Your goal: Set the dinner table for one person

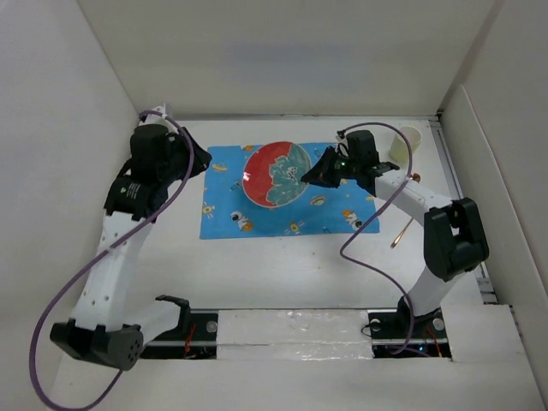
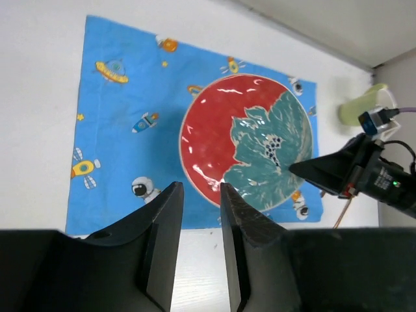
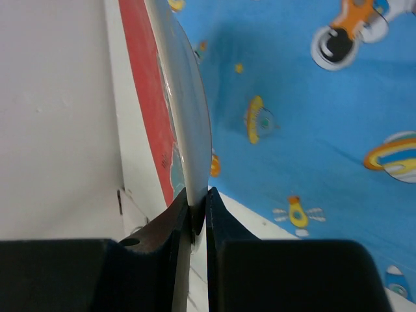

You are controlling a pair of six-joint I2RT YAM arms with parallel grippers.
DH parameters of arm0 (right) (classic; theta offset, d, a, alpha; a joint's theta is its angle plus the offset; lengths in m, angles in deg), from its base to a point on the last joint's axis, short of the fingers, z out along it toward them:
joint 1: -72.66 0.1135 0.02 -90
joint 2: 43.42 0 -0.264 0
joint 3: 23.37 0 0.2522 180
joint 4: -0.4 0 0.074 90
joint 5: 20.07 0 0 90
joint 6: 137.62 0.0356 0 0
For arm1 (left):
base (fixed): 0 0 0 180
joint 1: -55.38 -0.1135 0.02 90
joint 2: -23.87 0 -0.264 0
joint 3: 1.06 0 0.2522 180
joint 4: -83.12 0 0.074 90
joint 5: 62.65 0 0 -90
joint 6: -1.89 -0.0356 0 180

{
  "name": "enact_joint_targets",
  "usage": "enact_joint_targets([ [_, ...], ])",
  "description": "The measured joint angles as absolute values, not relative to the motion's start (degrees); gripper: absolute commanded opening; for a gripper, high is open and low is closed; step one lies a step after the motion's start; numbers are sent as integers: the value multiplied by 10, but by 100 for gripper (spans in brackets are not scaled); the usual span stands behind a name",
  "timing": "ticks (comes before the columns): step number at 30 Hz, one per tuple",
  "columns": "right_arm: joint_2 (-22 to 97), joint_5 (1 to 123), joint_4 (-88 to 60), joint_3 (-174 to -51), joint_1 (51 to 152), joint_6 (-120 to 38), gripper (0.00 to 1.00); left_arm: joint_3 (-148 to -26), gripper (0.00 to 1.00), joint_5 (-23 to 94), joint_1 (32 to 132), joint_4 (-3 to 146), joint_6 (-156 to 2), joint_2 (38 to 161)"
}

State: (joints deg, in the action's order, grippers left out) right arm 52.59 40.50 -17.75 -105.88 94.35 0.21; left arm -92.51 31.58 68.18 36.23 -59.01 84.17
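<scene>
A round red and teal plate is over the blue cartoon-printed placemat on the white dinner table. My right gripper is shut on the plate's right rim. In the right wrist view the rim is pinched between both fingers of that gripper, with the placemat beneath. The plate is tilted and does not rest fully on the mat. My left gripper is open and empty at the mat's left edge. Its own view shows it above the mat's edge, near the plate.
A pale yellow-green cup stands at the back right of the table, also in the left wrist view. A thin orange-brown utensil lies on the table right of the mat. White walls close in the table on the left, back and right.
</scene>
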Motion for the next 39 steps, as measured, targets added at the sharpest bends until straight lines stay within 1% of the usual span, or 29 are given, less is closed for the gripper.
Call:
enact_joint_targets([
  [2,543,382,-193,-1056,927,-8,0,-921,35,314,682,373,-603,880],
  [5,566,358,-199,-1056,909,-18,0,-916,35,314,682,387,-611,907],
  [17,650,328,-183,-1056,891,-26,0,-889,36,314,682,437,-622,897],
  [18,658,329,-184,-1056,891,-29,4,-884,36,314,682,439,-622,897],
  [20,674,334,-190,-1057,891,-34,15,-877,36,314,682,442,-622,897],
  [21,680,336,-192,-1057,890,-38,26,-874,35,314,682,443,-622,897],
  [22,684,336,-195,-1057,889,-40,32,-871,35,314,682,444,-622,897],
  [23,684,338,-200,-1059,888,-47,41,-870,35,314,682,445,-622,897],
  [26,684,354,-226,-1071,886,-69,52,-860,35,315,682,452,-622,897],
  [27,684,363,-238,-1077,886,-79,59,-856,35,316,682,456,-622,897],
  [28,684,375,-253,-1085,885,-89,61,-852,35,316,682,458,-623,897],
  [31,681,416,-300,-1114,884,-123,63,-841,31,317,682,462,-625,897],
  [32,676,430,-316,-1124,882,-135,63,-837,22,317,682,463,-627,897],
  [33,669,443,-331,-1133,880,-146,55,-836,15,317,682,463,-628,897],
  [35,648,467,-358,-1148,867,-168,28,-833,0,316,682,465,-636,897],
  [36,637,477,-370,-1157,858,-178,0,-831,0,318,682,467,-640,897],
  [39,599,535,-395,-1190,813,-194,0,-819,0,332,682,476,-656,896],
])
